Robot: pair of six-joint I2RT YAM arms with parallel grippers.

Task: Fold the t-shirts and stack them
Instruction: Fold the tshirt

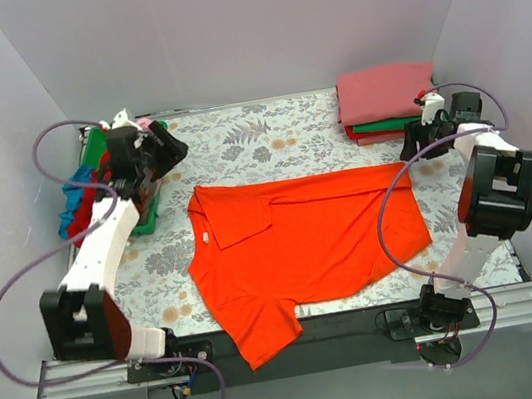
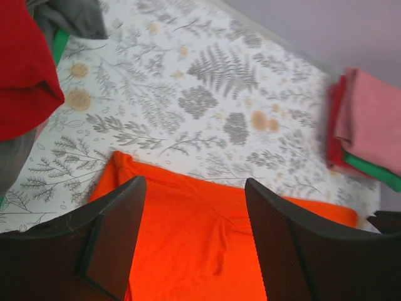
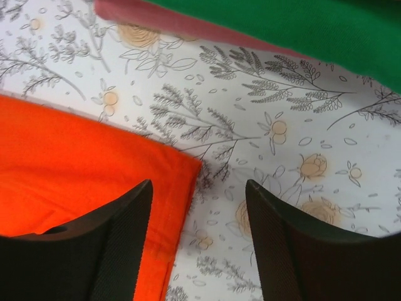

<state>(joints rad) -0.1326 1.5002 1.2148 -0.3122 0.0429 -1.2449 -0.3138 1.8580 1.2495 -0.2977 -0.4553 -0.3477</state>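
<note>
A bright orange-red t-shirt (image 1: 303,239) lies spread on the floral table cloth, its far edge folded over and one sleeve hanging over the near edge. My left gripper (image 1: 170,154) is open and empty above the shirt's far left corner (image 2: 188,238). My right gripper (image 1: 411,144) is open and empty above the shirt's far right corner (image 3: 81,169). A folded stack of t-shirts (image 1: 387,99), coral pink on top with green and deep red under it, sits at the far right; it also shows in the left wrist view (image 2: 366,125) and the right wrist view (image 3: 301,25).
A green bin (image 1: 147,213) at the far left holds a heap of unfolded shirts (image 1: 79,199) in blue, red, grey and pink; its red shirt (image 2: 25,69) shows in the left wrist view. Grey walls close in the table on three sides.
</note>
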